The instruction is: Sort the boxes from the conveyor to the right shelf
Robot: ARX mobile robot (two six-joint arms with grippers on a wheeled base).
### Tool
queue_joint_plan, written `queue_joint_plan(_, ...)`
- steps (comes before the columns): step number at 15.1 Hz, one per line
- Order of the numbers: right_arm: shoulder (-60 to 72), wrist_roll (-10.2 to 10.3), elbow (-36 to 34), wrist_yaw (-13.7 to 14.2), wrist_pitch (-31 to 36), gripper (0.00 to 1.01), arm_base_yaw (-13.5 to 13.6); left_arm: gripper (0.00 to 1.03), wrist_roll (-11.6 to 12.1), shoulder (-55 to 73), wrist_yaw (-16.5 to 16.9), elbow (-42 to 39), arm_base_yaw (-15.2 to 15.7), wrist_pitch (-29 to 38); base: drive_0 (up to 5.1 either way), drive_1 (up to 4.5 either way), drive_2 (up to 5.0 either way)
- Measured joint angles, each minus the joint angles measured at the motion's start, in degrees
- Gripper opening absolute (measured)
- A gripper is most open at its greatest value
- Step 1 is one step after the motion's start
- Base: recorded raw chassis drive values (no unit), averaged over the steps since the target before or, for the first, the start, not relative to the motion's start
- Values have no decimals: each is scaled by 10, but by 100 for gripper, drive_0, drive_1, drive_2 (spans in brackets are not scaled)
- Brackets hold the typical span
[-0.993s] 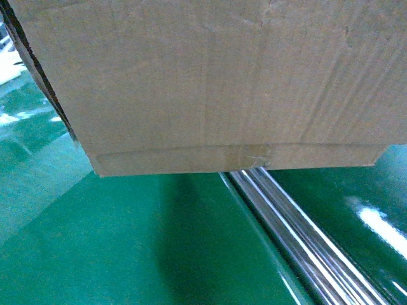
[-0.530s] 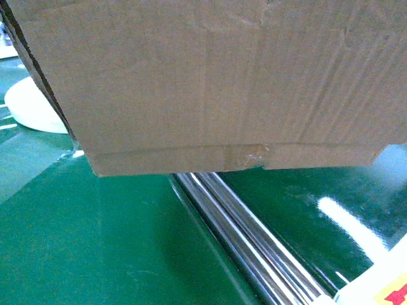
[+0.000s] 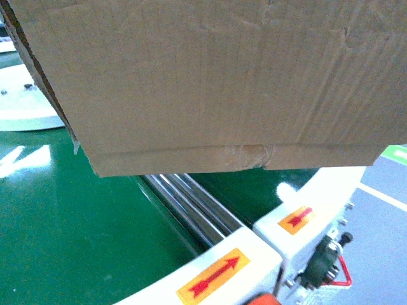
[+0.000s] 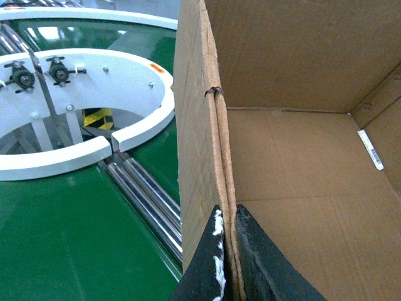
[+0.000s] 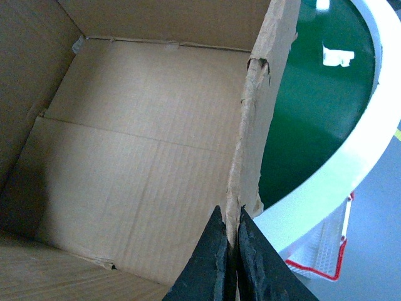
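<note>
A large brown cardboard box (image 3: 210,82) fills the top of the head view, lifted above the dark green conveyor (image 3: 57,235); clear tape shows on its bottom seam. In the left wrist view my left gripper (image 4: 228,219) is shut on the box's (image 4: 301,188) left wall edge. In the right wrist view my right gripper (image 5: 232,219) is shut on the ragged top edge of the right wall of the box (image 5: 138,157). The box is empty inside. The right shelf is out of view.
A steel side rail (image 3: 184,203) runs under the box. The conveyor's white rim (image 3: 286,229) with red arrow labels curves at lower right, with grey floor (image 3: 381,229) beyond. A white inner ring (image 4: 94,119) with bearings lies left of the box.
The box holds its place in the head view while the scene below slides left: the steel rail moved left, and the white rim with arrow labels and the grey floor came into view.
</note>
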Motion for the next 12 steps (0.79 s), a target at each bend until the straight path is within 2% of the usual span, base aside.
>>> queue_joint_plan(2, 0, 0, 0, 0, -1, 2, 0, 2, 0, 0, 0, 0, 0, -1, -135, -413, 143)
queue_joint_plan(12, -3, 0, 0, 0, -1, 2, 0, 2, 2, -5, 0, 0, 0, 0, -143, -143, -143)
